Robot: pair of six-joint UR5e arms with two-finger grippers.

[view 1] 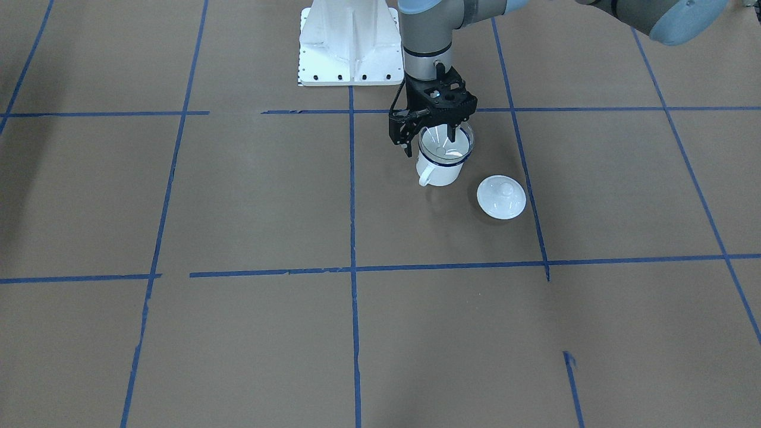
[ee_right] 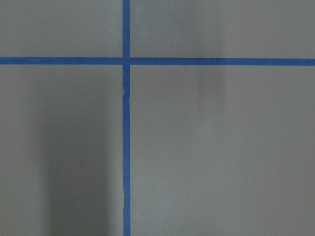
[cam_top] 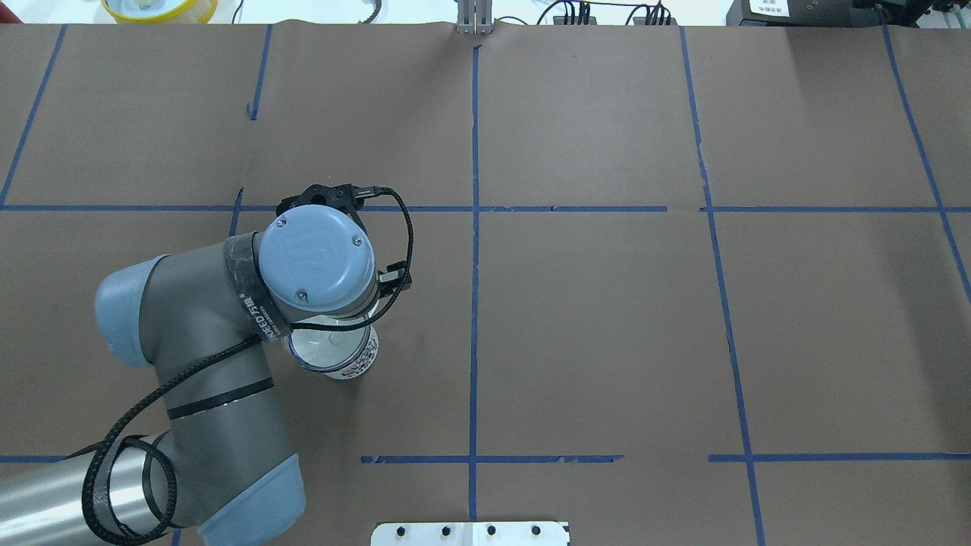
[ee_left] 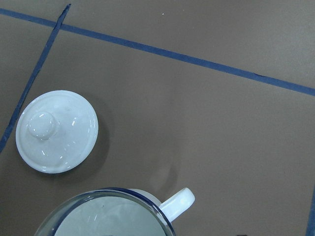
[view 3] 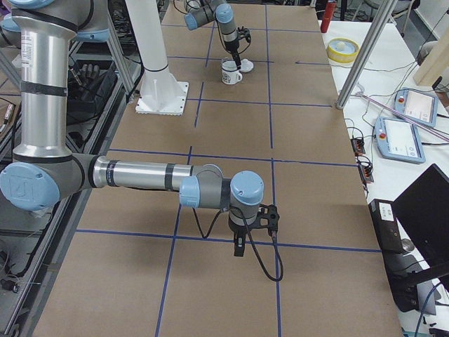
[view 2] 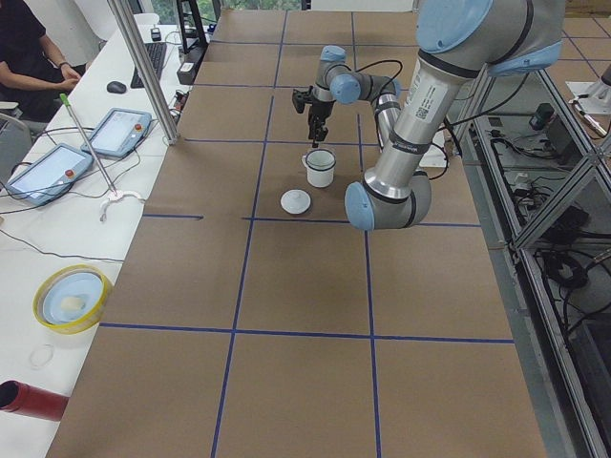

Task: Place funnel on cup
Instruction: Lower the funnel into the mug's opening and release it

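Note:
The white cup (view 1: 439, 172) with a dark blue rim stands upright on the brown table, its handle toward the front-facing camera's left. The clear funnel (view 1: 447, 142) sits in the cup's mouth, its rim on the cup's rim. It also shows in the left wrist view (ee_left: 103, 216) and the overhead view (cam_top: 326, 349). My left gripper (view 1: 431, 142) points down over the cup and is open, both fingers above the rim. My right gripper (view 3: 238, 249) hangs over bare table far from the cup. It is open.
A round white lid with a knob (view 1: 501, 197) lies on the table beside the cup, also in the left wrist view (ee_left: 56, 130). The white robot base (view 1: 348, 41) stands behind the cup. Blue tape lines cross the table.

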